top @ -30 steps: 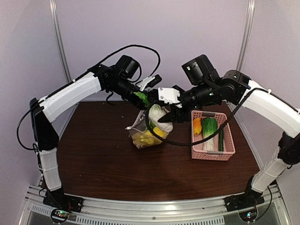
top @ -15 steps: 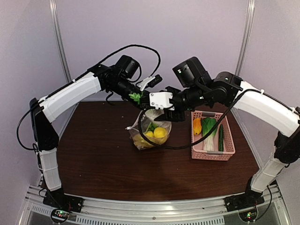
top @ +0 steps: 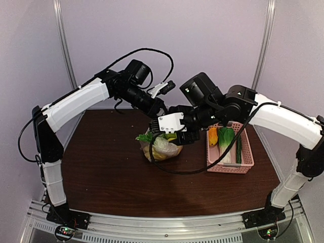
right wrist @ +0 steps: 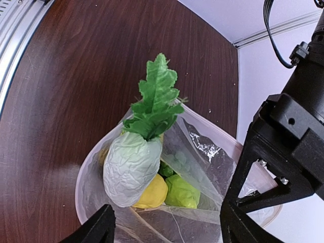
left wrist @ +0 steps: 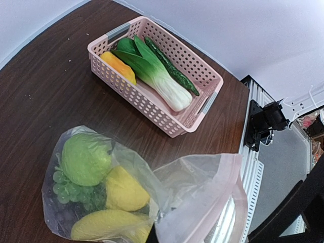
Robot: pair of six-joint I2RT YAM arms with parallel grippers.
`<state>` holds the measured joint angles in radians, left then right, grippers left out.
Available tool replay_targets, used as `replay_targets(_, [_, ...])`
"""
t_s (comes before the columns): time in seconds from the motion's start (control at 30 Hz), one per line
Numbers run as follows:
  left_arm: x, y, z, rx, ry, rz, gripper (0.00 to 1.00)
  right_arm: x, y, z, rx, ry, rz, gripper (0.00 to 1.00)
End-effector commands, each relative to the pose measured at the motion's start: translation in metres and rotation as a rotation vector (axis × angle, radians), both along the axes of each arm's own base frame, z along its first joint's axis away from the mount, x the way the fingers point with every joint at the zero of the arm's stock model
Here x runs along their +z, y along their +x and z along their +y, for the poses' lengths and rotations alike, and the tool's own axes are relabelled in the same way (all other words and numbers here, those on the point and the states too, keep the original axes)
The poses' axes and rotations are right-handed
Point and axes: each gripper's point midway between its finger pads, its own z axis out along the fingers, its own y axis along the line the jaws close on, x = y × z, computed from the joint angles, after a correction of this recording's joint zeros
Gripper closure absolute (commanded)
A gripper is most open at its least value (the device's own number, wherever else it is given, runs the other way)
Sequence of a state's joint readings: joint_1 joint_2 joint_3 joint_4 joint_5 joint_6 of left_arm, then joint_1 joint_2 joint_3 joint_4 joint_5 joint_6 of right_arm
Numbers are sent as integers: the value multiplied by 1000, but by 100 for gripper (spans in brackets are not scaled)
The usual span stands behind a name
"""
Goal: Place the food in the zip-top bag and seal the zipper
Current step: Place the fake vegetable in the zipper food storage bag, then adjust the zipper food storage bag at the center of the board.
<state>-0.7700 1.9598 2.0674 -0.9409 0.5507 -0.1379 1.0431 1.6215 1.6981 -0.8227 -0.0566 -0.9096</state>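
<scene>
Top view, left gripper point(top: 156, 109): closed on the upper rim of the zip-top bag point(top: 152, 152), holding its mouth up off the table point(top: 101, 167).
Top view, right gripper point(top: 177, 135): just above the bag mouth, between the bag and the pink basket point(top: 247, 158). We cannot read its fingers from here.
Top view, white radish point(top: 162, 145): inside the bag, its green leaves toward the left rim.
Left wrist, bag contents: green round fruit point(left wrist: 86, 158), green grapes point(left wrist: 71, 185), lemon point(left wrist: 124, 188) and banana point(left wrist: 106, 225) are packed at the bottom. This arm's own fingers just show at the bottom edge.
Left wrist, zipper point(left wrist: 240, 197): the pale strip runs along the raised mouth edge and is unsealed.
Left wrist, basket: bok choy point(left wrist: 157, 76), cucumber point(left wrist: 172, 71) and an orange-yellow piece point(left wrist: 119, 67) are not yet bagged.
Right wrist, fingers point(right wrist: 98, 228): spread wide and empty, straddling the bag from above. The radish lies below them, touching neither.
Right wrist, leaves: the tips reach past the far rim.
Step in hand: loading. We judge the radish is in, three pieces remain, and sealing has not begun.
Next move: we would lift the right gripper clear, cross to the basket and take one piece while the left holds the mouth open. The leaves probably need tucking below the strip before it can close.
</scene>
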Motion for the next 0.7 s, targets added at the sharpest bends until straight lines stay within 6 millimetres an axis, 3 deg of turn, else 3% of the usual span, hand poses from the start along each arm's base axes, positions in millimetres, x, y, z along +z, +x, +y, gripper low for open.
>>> replay_targets(0.0, [19, 1, -3, -9, -62, -38, 100, 18, -29, -9, 77, 17, 75, 30])
replay_targets(0.17, [17, 3, -2, -5, -60, -36, 100, -7, -45, -23, 129, -92, 142, 34])
replay_targets(0.37, [15, 4, -3, -4, -58, -29, 100, -38, -44, -34, 112, -185, 97, 35])
replay_targets(0.53, [15, 4, -3, -5, -59, -27, 100, -51, -35, -27, 86, -207, 77, 46])
replay_targets(0.6, [14, 5, -3, -3, -55, -27, 100, -57, -31, -23, 79, -220, 76, 56])
replay_targets(0.67, [9, 7, -2, 5, -42, -30, 100, -60, -27, -19, 69, -227, 73, 73])
